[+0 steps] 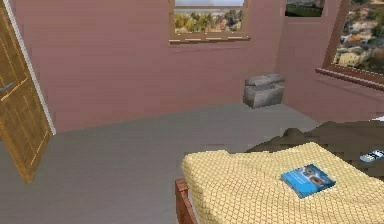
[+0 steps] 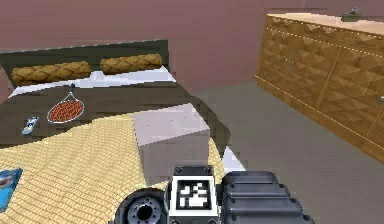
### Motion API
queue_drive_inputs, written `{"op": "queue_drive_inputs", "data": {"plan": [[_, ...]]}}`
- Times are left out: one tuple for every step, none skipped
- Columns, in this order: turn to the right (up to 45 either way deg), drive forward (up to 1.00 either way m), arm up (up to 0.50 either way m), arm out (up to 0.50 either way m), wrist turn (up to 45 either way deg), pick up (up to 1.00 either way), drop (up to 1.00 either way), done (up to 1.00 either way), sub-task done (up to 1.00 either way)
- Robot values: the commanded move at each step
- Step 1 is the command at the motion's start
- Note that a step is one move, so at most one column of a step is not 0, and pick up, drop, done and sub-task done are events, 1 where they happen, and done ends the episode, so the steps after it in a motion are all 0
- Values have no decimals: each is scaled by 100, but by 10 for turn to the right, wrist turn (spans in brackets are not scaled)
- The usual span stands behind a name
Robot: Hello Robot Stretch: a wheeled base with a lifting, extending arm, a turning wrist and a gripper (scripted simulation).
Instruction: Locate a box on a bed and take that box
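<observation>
No words, numbers or brand names can be read. The white square [image 2: 195, 195] on the end effector [image 2: 141, 208] carries black block marks, not letters. Left of the end effector, on the bed [image 2: 90, 150], a blue flat item [image 2: 7, 187] bears illegible print.

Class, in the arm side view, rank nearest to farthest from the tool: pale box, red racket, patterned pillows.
1. Pale box, just beyond the tool, mid-picture.
2. Red racket, farther up and left.
3. Patterned pillows, top left, at the headboard.

Grey floor [image 1: 120, 150] open ahead, free aisle between bed [image 2: 150, 98] and dresser [image 2: 330, 70] — pale box [image 2: 172, 135] standing on the bed.
</observation>
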Motion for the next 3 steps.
{"op": "queue_drive_inputs", "data": {"plan": [[0, 0, 0, 48, 0, 0, 0, 0, 0], [0, 0, 0, 0, 450, 0, 0, 0, 0], [0, 0, 0, 0, 450, 0, 0, 0, 0]]}}
